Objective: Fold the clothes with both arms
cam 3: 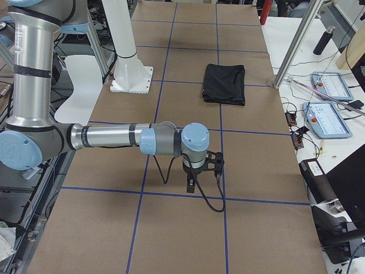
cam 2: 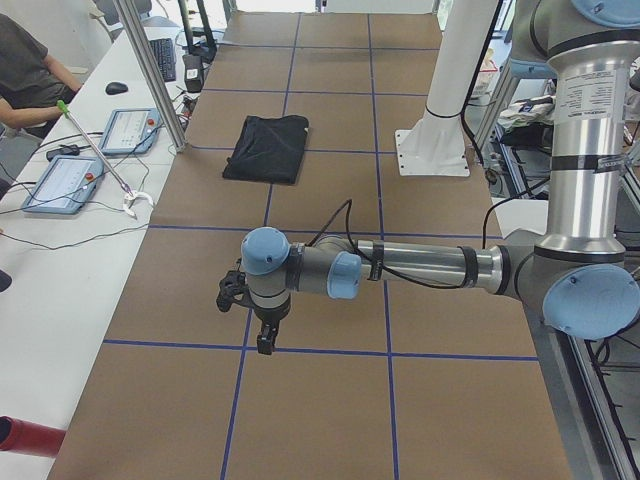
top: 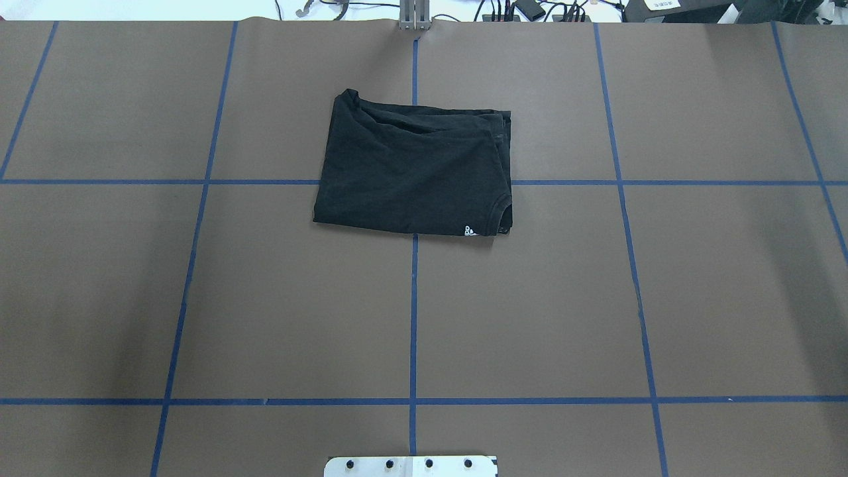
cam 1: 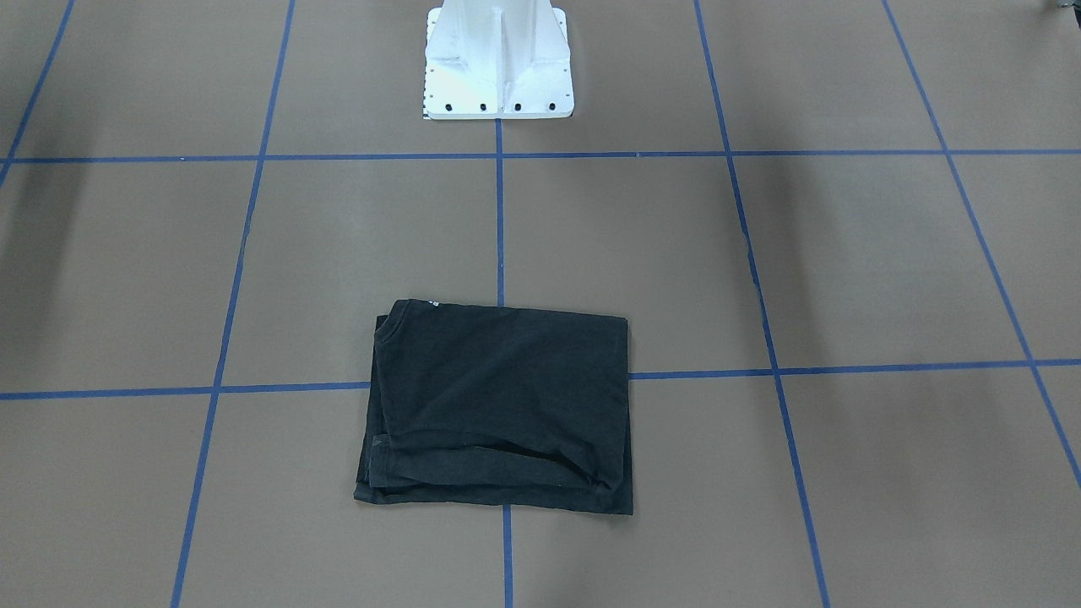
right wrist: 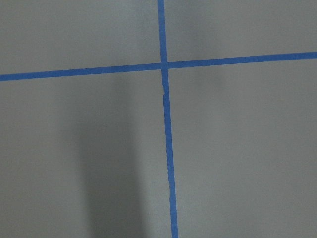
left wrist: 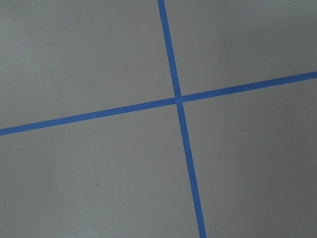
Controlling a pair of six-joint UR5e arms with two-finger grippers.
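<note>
Well, bunched layers might slump the T-shirt (top: 414,172) open; left gripper (cam 2: 263,344) and right gripper (cam 3: 191,187) hang well away from it, and I can't tell how open they are.

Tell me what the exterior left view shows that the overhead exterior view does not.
Only exterior left: the left arm over the table, its pincer pointing down, and a person at the side bench. Only overhead: a white print on the black T-shirt, at its near edge. Both: that folded T-shirt, the brown table with blue tape lines, the white base.

Brown table (top: 298,298), blue tape grid (top: 413,318); white side bench (cam 2: 70,285) holding 2 tablets (cam 2: 128,130).
</note>
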